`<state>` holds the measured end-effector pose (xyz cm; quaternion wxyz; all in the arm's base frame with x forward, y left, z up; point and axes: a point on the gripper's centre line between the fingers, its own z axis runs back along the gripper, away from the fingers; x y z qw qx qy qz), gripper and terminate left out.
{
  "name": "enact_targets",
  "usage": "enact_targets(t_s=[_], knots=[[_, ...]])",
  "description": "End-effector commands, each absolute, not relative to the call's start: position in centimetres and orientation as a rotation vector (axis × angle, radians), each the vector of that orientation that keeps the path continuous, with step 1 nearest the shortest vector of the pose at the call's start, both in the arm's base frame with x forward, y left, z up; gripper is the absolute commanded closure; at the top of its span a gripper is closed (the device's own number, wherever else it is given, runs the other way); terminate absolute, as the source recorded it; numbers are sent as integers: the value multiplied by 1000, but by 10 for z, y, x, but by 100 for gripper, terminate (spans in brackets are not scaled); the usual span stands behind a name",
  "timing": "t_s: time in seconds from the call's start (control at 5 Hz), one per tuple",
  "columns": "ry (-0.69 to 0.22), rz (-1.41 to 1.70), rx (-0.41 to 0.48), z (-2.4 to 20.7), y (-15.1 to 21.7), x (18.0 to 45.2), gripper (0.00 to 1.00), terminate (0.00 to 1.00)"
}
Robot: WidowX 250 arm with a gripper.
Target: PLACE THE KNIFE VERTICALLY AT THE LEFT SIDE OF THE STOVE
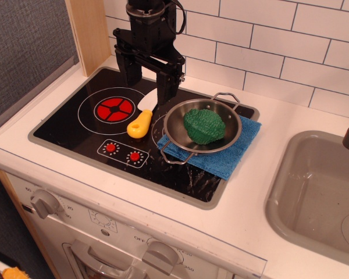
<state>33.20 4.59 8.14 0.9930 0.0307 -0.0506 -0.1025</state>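
Above the stove [75, 125], spread fingers [129, 65] straddle the knife [141, 120] — blade tip hidden.

A green knitted vegetable [204, 126] is being held in a silver pan [177, 120], which is sitting on a blue cloth [221, 161]. A grey sink [314, 197] is built in at the bench's [253, 192] right.

Illumination is bright and even, from overhead. The glossy stove [75, 125] mirrors the white wall tiles [267, 52]. Shadows are soft. Focus is sharp; slight softness at frame corners.
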Motion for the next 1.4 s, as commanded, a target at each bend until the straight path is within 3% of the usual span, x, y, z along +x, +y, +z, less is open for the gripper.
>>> enact_targets(t_s=[0.0,0.2,0.4,1.0,1.2], knots=[[-101,-206,62,81,46,332,0,0],[-213,-85,-48,70,64,331,0,0],[-220,70,-80,58,78,329,0,0],[-115,47,-70,25,70,336,0,0],[-68,15,-4,19,66,336,100,0]])
